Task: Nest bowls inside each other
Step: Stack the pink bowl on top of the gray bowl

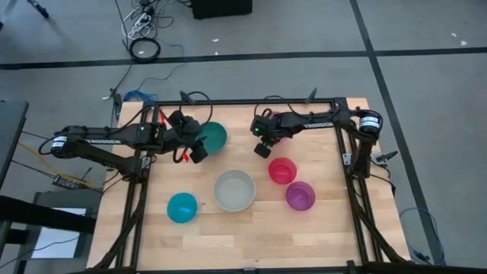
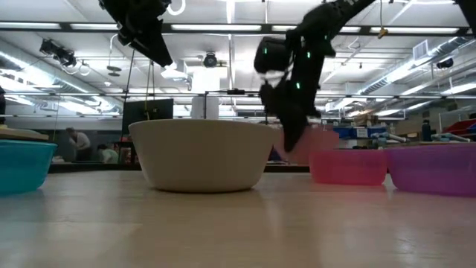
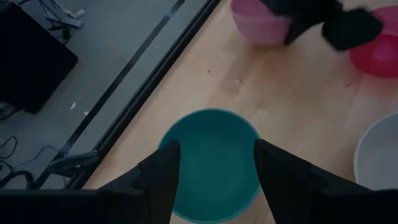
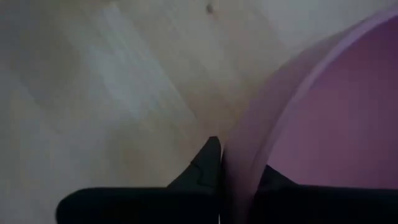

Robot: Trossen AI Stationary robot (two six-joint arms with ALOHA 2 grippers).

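A pale pink bowl (image 3: 258,25) stands on the wooden table (image 1: 251,236) toward its far side, and my right gripper (image 4: 227,165) is shut on it. In the high view that gripper (image 1: 262,149) covers the bowl. My left gripper (image 3: 214,155) hangs open, well above the teal-green bowl (image 1: 216,135), which sits base down at the far left. The grey-white bowl (image 1: 233,190), cyan bowl (image 1: 182,207), red-pink bowl (image 1: 282,170) and purple bowl (image 1: 300,195) each stand apart on the table. My right gripper pinches the pale pink bowl's wall at the rim (image 4: 249,140), one finger (image 4: 202,168) outside the bowl and the other inside. The fingers come steeply from above. The bowl stays about upright; whether its base is still on the table I cannot tell.
The four loose bowls spread across the table's middle and near half, the grey-white one in the centre (image 2: 204,152). Black frame rails (image 1: 141,205) run along the table's left and right sides. Bare wood lies along the near edge.
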